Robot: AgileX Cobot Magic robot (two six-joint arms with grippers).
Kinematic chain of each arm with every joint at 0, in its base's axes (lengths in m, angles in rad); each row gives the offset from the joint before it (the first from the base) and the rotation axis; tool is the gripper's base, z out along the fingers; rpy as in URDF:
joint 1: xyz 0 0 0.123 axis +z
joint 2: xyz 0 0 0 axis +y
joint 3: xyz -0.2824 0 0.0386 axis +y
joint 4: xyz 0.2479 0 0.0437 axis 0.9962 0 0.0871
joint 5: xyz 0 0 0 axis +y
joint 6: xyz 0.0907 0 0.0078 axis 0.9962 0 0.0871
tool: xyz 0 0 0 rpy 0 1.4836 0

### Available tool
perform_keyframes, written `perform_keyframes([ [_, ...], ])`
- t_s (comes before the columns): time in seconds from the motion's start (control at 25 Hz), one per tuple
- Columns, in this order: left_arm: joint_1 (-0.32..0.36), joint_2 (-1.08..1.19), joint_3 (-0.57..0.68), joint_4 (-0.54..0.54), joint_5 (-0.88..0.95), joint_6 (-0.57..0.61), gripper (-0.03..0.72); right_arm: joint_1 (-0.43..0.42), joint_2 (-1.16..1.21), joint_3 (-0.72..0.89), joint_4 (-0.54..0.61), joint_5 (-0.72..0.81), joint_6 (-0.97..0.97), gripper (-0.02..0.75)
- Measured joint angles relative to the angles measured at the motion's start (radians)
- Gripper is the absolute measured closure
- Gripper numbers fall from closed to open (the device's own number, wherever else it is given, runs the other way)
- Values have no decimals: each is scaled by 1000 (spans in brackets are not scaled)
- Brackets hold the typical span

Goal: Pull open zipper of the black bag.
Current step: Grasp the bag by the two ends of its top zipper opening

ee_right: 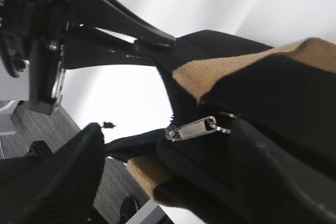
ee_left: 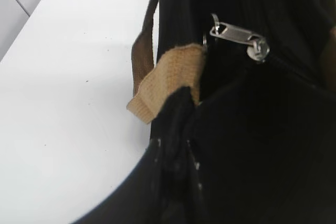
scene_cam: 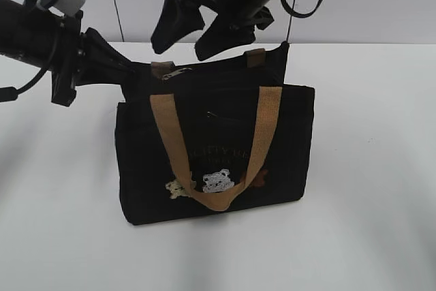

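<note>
The bag point(scene_cam: 214, 148) is lying on the white counter point(scene_cam: 368, 236). Its left top corner is pinched by the left end effector point(scene_cam: 133, 67), whose fingers are pressed onto the fabric. The right end effector point(scene_cam: 187, 28) is held spread above the top edge, gripping nothing. The silvery pull tab point(scene_cam: 178, 71) is lying at the zipper's left end, just below and slightly left of the right end effector, which is judged the one to take it. The zipper's long axis is run left to right.
</note>
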Motion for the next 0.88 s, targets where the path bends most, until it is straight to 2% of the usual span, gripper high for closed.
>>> perform_keyframes([
  [0.88, 0, 0, 0, -27, -2, -28, 637, 0, 70, -3, -14, -29, 93, 183],
])
